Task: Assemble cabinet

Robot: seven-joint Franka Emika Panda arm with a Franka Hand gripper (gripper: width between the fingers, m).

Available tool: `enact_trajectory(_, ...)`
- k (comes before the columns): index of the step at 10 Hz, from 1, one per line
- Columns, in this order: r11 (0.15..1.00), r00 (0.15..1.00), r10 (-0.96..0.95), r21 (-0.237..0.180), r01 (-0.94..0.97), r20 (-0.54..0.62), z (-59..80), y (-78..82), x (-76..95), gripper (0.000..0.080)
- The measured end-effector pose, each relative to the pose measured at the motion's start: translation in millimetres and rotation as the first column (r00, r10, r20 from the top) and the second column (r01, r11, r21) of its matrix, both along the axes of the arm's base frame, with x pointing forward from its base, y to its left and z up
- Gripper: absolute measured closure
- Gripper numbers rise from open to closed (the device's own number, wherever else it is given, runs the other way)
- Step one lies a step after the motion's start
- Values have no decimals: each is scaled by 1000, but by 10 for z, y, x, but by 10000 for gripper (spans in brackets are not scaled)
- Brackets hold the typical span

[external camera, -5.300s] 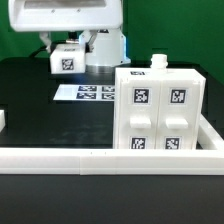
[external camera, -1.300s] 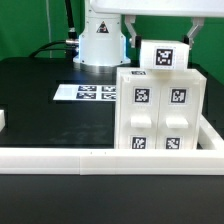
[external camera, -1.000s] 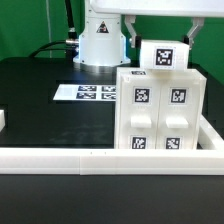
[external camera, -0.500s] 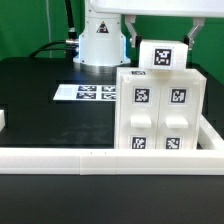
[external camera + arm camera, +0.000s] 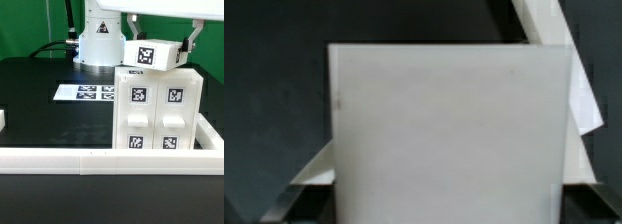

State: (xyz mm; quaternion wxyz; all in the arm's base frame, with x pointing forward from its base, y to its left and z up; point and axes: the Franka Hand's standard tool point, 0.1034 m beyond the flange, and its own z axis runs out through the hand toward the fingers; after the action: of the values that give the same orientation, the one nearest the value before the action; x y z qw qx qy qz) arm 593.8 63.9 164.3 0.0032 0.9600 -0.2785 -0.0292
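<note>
The cabinet is a large white box with four black-and-white tags on its front, standing at the exterior view's right. My gripper is shut on a small white tagged block and holds it level but turned sideways, right at the cabinet's top edge. Whether the block touches the top I cannot tell. In the wrist view the white block fills most of the picture, with a dark finger at each side of it. The gripper's fingers are mostly in view at the block's ends in the exterior view.
The marker board lies flat on the black table behind the cabinet. A long low white rail runs along the front and up the exterior view's right side. The arm's white base stands at the back.
The block in my gripper has turned and moved far toward the exterior view's right over the cabinet's top. Five seconds ago it was held at the back left, far from the cabinet.
</note>
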Motion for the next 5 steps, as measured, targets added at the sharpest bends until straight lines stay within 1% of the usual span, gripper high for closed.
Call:
enact_trajectory(1,989,989,-148,-1,148,-3,0,20,-1,238)
enact_trajectory(2,981,981,-193,-3,193,-3,0,25,-2,238)
enact_trajectory(4,923,923,-384,-10,384,-6,0,50,-4,238)
enact_trajectory(5,902,902,-431,-11,431,-7,0,59,-5,238)
